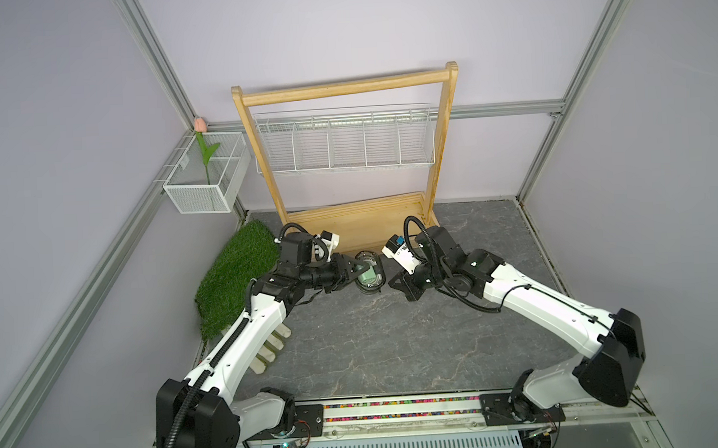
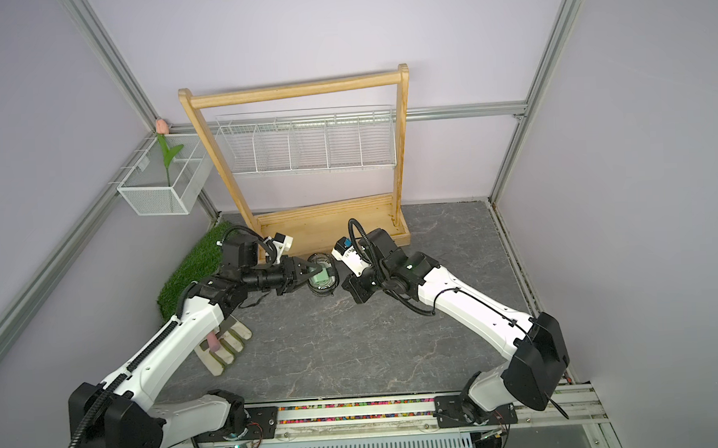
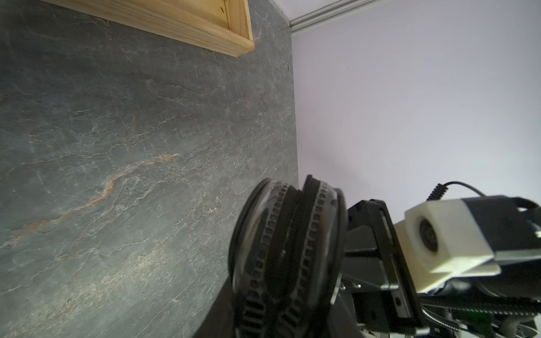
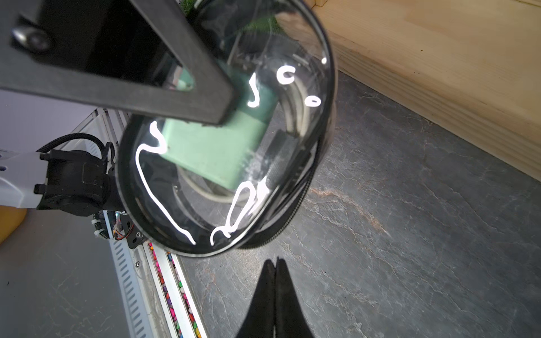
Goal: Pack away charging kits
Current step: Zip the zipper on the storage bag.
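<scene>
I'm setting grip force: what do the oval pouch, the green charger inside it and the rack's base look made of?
Pouch: clear, glossy soft plastic, probably vinyl. It has see-through walls, wavy bright glare and a black zipper rim.
Charger: seemingly hard plastic in matte mint, with flat faces and little shine of its own.
Rack base: pale unpainted wood with visible grain.

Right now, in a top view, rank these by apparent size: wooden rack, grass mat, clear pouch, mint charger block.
1. wooden rack, largest even though it stands farthest back
2. grass mat, partly hidden by the left arm
3. clear pouch
4. mint charger block, seen through the clear pouch
</scene>
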`<act>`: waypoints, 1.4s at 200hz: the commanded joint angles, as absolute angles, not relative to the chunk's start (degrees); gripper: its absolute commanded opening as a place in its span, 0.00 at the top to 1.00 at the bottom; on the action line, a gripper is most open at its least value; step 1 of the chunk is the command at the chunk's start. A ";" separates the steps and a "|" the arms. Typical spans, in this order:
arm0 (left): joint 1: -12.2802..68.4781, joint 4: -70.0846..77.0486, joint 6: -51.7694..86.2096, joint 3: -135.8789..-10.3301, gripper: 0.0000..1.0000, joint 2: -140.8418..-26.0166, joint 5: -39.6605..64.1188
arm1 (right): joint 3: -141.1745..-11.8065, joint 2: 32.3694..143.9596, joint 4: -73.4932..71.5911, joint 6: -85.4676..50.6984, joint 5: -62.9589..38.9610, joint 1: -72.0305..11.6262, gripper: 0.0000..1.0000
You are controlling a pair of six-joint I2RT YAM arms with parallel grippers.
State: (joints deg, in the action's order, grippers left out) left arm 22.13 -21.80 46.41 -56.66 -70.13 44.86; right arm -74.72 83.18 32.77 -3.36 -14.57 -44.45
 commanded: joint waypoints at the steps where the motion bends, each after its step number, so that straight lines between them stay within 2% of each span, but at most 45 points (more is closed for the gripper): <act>1: 21.86 -23.92 44.32 -58.00 1.00 -69.19 45.80 | -76.62 81.23 34.41 -0.80 -15.06 -44.16 0.94; 25: 21.88 -21.12 47.32 -57.55 1.00 -68.91 45.08 | -76.31 80.65 34.27 -0.26 -23.17 -44.29 0.91; 51: 21.86 -20.00 49.00 -58.10 1.00 -69.15 45.04 | -74.92 80.89 33.65 -0.25 -27.92 -45.28 0.67; 74: 21.85 -21.11 48.96 -59.29 1.00 -69.06 45.01 | -73.67 81.05 32.00 -0.85 -30.96 -45.57 0.61; 113: 21.80 -21.43 49.81 -60.21 1.00 -68.64 44.90 | -73.33 82.58 30.15 -1.50 -33.20 -45.61 0.59; 201: 21.87 -21.15 50.45 -59.77 1.00 -68.10 46.23 | -76.18 85.33 27.26 -1.37 -28.75 -45.64 0.52; 246: 21.86 -20.42 50.77 -59.44 1.00 -68.12 46.83 | -76.77 86.46 26.90 -1.38 -27.80 -45.63 0.51; 280: 21.85 -20.02 50.83 -59.34 1.00 -68.03 47.26 | -77.15 87.34 25.60 -2.16 -27.80 -45.66 0.55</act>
State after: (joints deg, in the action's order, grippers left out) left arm 21.76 -21.37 49.41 -58.13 -69.52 44.84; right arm -75.88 86.21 28.80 -1.91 -28.03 -45.47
